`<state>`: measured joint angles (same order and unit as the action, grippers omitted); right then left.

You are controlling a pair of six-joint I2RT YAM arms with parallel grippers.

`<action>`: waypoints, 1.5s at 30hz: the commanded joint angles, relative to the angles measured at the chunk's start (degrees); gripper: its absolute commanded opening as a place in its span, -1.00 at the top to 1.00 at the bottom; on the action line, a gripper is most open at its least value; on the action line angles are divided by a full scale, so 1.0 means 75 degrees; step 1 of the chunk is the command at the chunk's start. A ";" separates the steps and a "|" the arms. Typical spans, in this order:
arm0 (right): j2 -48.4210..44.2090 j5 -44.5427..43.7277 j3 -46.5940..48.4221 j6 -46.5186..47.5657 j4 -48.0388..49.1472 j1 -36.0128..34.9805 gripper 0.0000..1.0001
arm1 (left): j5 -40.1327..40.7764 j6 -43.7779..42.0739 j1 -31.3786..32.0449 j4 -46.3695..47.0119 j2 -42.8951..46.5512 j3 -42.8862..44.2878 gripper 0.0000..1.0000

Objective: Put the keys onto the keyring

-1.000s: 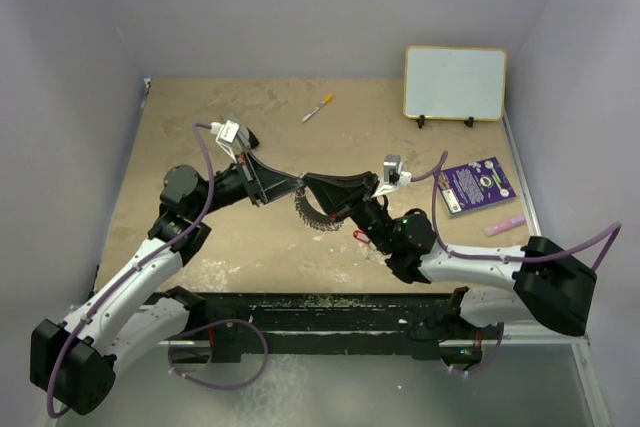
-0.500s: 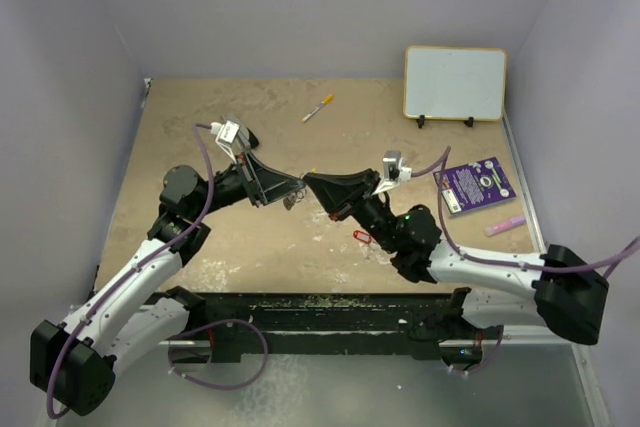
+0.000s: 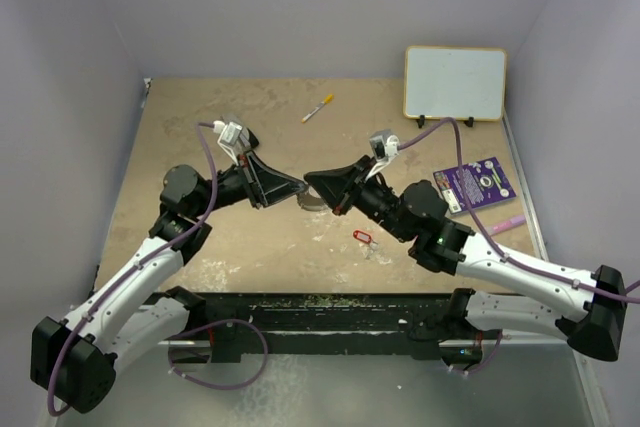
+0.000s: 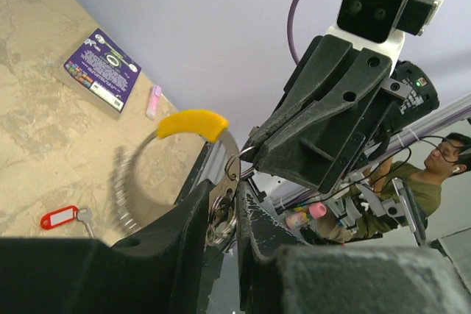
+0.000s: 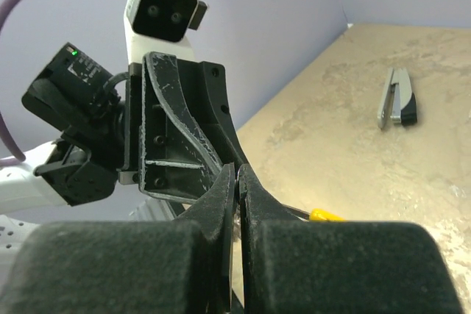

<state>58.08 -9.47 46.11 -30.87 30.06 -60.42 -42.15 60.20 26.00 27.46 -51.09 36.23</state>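
One tug from the shut right gripper could pull the keyring out of the left gripper's narrow pinch

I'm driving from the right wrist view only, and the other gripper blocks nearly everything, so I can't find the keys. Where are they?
Observer: The keys, red tag showing, lie on the table just on the near side of the two grippers. Neither holds them.
Operator: And the keyring?
Observer: The keyring stands up from between the left gripper's jaws, yellow arc on top.
Operator: Where are my own jaws against it?
Observer: The right gripper has its shut tips right at the ring's wire, just below that arc.
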 commanded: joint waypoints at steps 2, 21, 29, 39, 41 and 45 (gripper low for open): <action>0.0107 0.0365 0.0645 -0.0114 -0.0644 -0.0039 1.00 | -0.0190 -0.0460 0.0032 0.0275 -0.0068 0.0275 0.51; -0.0023 0.0618 0.0743 -0.0220 -0.0902 -0.0053 1.00 | -0.0392 -0.0684 0.0066 0.0521 -0.0115 0.0116 0.59; -0.0048 0.0570 0.0661 -0.0228 -0.0764 -0.0051 1.00 | -0.0559 -0.0738 0.0108 0.0749 -0.0089 0.0058 0.90; -0.0192 0.0419 0.0435 -0.0347 -0.0510 -0.0041 0.97 | -0.0645 -0.0749 0.0119 0.0907 0.0000 0.0061 0.92; -0.0339 0.0231 0.0437 -0.0341 -0.0639 -0.0049 0.58 | -0.0664 -0.0856 0.0118 0.0907 0.0049 0.0000 0.92; -0.0821 -0.0195 0.0497 -0.0367 -0.1297 -0.0044 0.30 | -0.0681 -0.1106 0.0116 0.0964 0.0151 -0.0217 0.92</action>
<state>56.40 -7.81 48.73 -32.88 20.86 -60.45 -46.30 54.83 26.55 30.65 -51.66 35.73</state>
